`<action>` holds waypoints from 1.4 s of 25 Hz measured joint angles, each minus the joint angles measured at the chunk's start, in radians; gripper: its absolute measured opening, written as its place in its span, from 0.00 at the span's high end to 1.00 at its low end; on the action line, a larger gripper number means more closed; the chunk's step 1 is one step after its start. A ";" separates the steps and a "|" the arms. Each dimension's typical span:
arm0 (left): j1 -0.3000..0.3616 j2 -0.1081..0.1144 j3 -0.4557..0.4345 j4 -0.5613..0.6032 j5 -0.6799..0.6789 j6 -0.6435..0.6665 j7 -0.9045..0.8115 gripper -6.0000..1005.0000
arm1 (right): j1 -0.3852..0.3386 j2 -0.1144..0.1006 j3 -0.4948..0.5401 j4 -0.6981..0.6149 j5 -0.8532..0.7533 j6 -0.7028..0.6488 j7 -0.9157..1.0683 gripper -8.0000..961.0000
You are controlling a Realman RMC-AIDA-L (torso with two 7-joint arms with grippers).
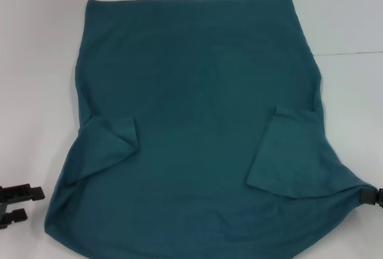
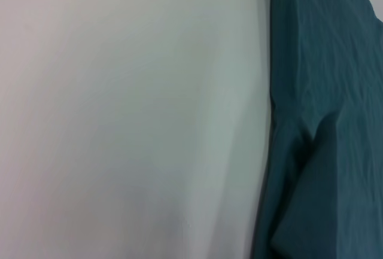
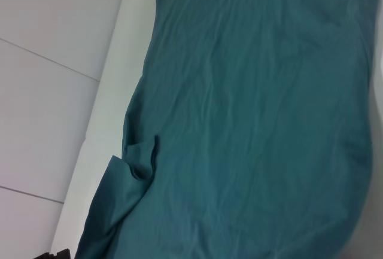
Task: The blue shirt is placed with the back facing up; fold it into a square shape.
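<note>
Shirt: blue shirt [image 1: 197,121] flat on white desk [image 1: 36,61], both sleeves folded inward.
L tool [image 1: 17,204]: fingers apart, beside shirt.
R tool [image 1: 372,197]: at shirt's edge, grip can't tell.

Left gripper [image 1: 18,204]: matte black, two blocky straight fingers [image 1: 27,193] with squared ends, pale desk showing between them. Right gripper [image 1: 372,197]: only small black boxy piece visible, with small pale mark on it.

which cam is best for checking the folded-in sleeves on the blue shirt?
Head view: the blue shirt lies spread out, both sleeves folded inward, left gripper and right gripper at its edges. Right wrist shows the body and one sleeve; left wrist shows only an edge strip.
</note>
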 joint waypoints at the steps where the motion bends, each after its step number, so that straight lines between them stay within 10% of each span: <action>1: 0.000 -0.001 0.003 -0.001 0.000 -0.002 0.000 0.27 | 0.000 0.000 0.000 0.000 0.000 0.000 0.000 0.96; 35: -0.020 -0.012 0.072 -0.056 0.011 0.001 0.017 0.38 | 0.002 0.000 0.000 0.000 0.000 -0.001 0.000 0.96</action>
